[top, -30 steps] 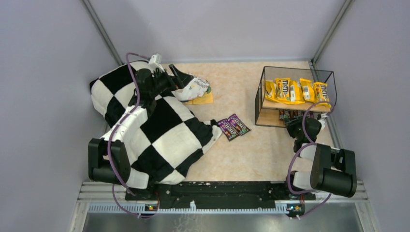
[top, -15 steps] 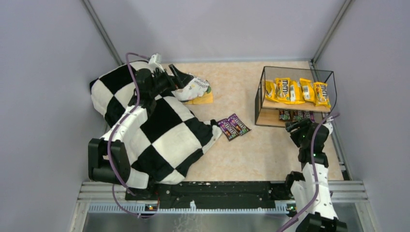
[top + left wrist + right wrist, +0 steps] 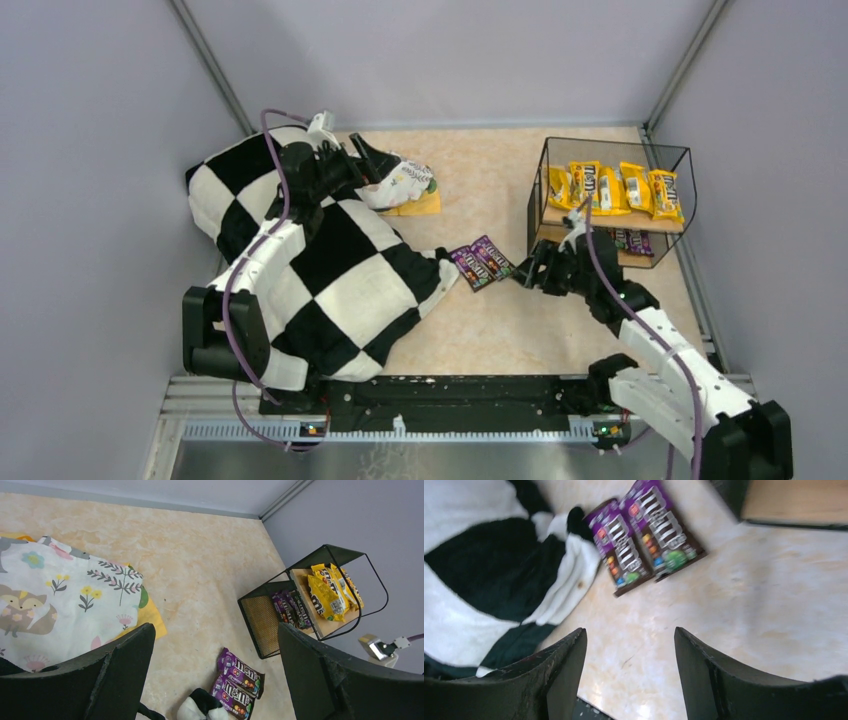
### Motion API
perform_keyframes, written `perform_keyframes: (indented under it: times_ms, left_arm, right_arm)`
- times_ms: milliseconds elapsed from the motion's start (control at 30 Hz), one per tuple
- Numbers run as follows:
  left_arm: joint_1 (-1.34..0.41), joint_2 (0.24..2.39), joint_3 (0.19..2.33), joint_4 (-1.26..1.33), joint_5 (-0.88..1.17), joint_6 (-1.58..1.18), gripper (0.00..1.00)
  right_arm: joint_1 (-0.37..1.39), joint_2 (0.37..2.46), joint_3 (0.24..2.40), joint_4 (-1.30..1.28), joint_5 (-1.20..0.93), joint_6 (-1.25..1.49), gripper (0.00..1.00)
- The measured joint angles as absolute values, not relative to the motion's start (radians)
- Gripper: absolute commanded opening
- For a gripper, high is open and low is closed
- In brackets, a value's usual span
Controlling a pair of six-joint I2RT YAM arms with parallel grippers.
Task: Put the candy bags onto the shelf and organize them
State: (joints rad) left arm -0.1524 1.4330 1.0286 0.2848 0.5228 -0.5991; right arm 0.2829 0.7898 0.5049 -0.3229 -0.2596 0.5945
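your left end effector (image 3: 215, 627) hangs at the far left of the bench (image 3: 480, 330), its fingers (image 3: 120, 665) spread wide with nothing between them. it sits over the edge of the white patterned cloth bundle (image 3: 402, 180), and the left arm reaches over the big black-and-white checkered cloth (image 3: 330, 270) that covers the left side of the bench. just right of the bundle you see a flat yellow-orange piece (image 3: 425, 205) poking out from under it.

moving right, two dark purple candy bags (image 3: 483, 262) lie flat on the bench side by side, touching along their long edges, printed faces up. a corner of the checkered cloth lies just at their left. your right end effector (image 3: 629, 640) hovers just right of that pair and points toward them, jaws wide apart and holding nothing. in the right wrist view both bags show beyond the fingertips, not between them.

further right, near the far right corner of the bench, stands the shelf (image 3: 545, 190). on its upper board a row of yellow candy bags (image 3: 612, 187) lies side by side, some overlapping. on the lower board a few dark purple bags (image 3: 625, 240) sit in a row. from above, the upper board hides part of them, so you cannot count them surely. the shelf and the loose pair are near each other but apart.
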Motion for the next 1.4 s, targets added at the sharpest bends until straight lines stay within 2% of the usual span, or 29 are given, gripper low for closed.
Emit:
perform_keyframes:
  times_ms: [167, 367, 533, 933, 1200, 1300, 1400]
  left_arm:
    - [-0.157, 1.433, 1.029, 0.284, 0.513, -0.593, 0.98]
    - [-0.159, 1.433, 1.029, 0.283, 0.509, -0.59, 0.98]
    - [-0.16, 1.433, 1.029, 0.283, 0.509, -0.589, 0.98]
    - [-0.16, 1.433, 1.029, 0.284, 0.509, -0.59, 0.98]
    - [-0.158, 1.433, 1.029, 0.284, 0.513, -0.594, 0.98]
    - [-0.157, 1.433, 1.029, 0.284, 0.513, -0.596, 0.98]
    - [-0.154, 1.433, 1.029, 0.284, 0.517, -0.6, 0.98]
  right_arm:
    - [0.458, 0.876, 0.432, -0.131, -0.257, 0.697, 0.66]
    - [0.465, 0.943, 0.194, 0.2, -0.178, 0.916, 0.66]
    - [0.465, 0.996, 0.15, 0.342, -0.036, 1.026, 0.65]
    - [0.448, 1.277, 0.15, 0.634, 0.086, 1.149, 0.48]
    - [0.448, 1.39, 0.152, 0.771, 0.096, 1.179, 0.43]
    - [0.448, 1.42, 0.152, 0.806, 0.099, 1.191, 0.37]
    - [0.448, 1.454, 0.152, 0.84, 0.104, 1.202, 0.26]
